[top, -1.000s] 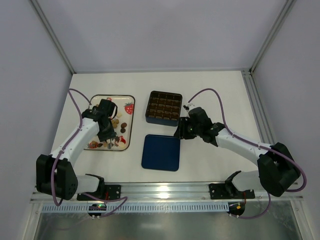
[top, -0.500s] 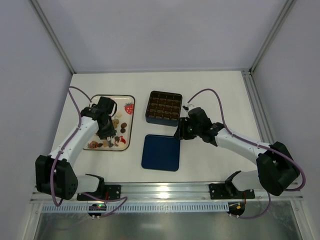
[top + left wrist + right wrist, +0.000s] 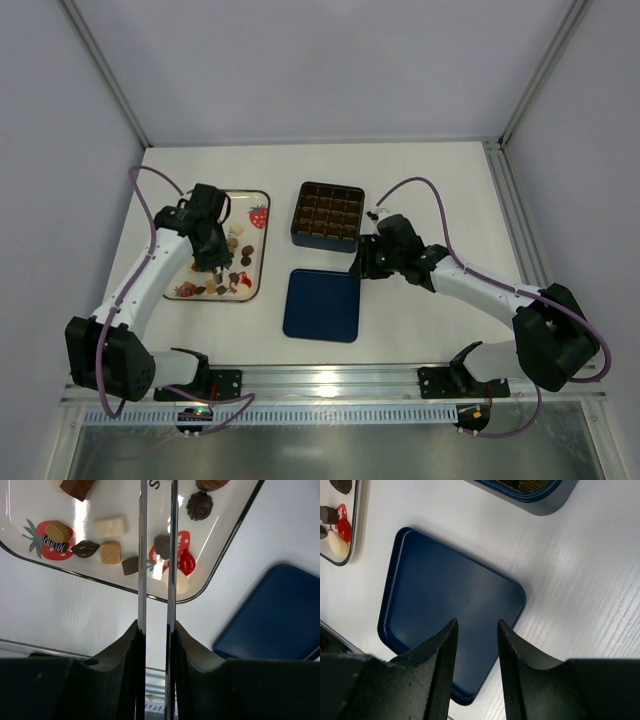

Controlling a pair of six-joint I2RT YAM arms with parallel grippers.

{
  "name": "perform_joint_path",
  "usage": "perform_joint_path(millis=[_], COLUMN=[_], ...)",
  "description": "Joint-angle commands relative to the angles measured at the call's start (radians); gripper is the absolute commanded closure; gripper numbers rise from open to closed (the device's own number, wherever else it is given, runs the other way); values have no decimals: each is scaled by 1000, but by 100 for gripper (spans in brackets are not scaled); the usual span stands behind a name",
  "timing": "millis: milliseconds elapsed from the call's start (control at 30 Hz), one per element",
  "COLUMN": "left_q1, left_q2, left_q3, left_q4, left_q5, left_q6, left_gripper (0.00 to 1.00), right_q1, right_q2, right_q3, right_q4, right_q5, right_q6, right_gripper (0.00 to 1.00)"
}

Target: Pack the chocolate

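Chocolates point(image 3: 110, 551): small pieces in dark brown, tan and white, all lying on the tray point(image 3: 237, 527). In the left wrist view most are spread along its near edge.
Tray: pale, dark-rimmed and printed with red strawberries. It lies flat on the left part of the white table point(image 3: 430, 190).
Left gripper point(image 3: 214, 258): it hangs over the tray, pointing down at the scattered pieces.
Left fingers point(image 3: 141, 555): two thin metal blades, parallel, with only a narrow slit between them. Their tips run off the top of the wrist view, so I cannot tell whether they pinch anything.
Dark piece point(image 3: 161, 546): a rounded one shows in that slit, over a strawberry print. Whether it lies on the tray or is clasped I cannot tell.
Other pieces: a caramel-coloured cup point(image 3: 59, 530) sits on another strawberry print, with a white bar point(image 3: 111, 525) just beside it.
Right gripper point(image 3: 476, 625): it hovers above the lid point(image 3: 450, 585) with its black fingers parted and nothing between them — only the lid's blue surface shows through the gap.
Lid: dark blue and square with rounded corners, rim upward, flat on the table just right of the tray's near corner.
Box point(image 3: 324, 242): dark blue and square with a brown grid insert — it stands beyond the lid, apart from it and to the right of the tray.
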Motion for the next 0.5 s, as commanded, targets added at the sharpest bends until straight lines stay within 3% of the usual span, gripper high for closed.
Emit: perform_joint_path(millis=[0, 200, 467], left_q1=[0, -48, -175], left_q2=[-24, 35, 274], left_q3=[99, 217, 536], left_q4=[-15, -46, -61], left_q5=[49, 60, 47], left_q6=[18, 23, 18], left_gripper=[87, 87, 87], right_q1=[-8, -15, -53], right_q2=[-15, -26, -58], right_q3=[28, 42, 65], right_q4=[0, -12, -58], right_q5=[9, 17, 26], right_q6=[-22, -24, -36], right_gripper=[60, 60, 61])
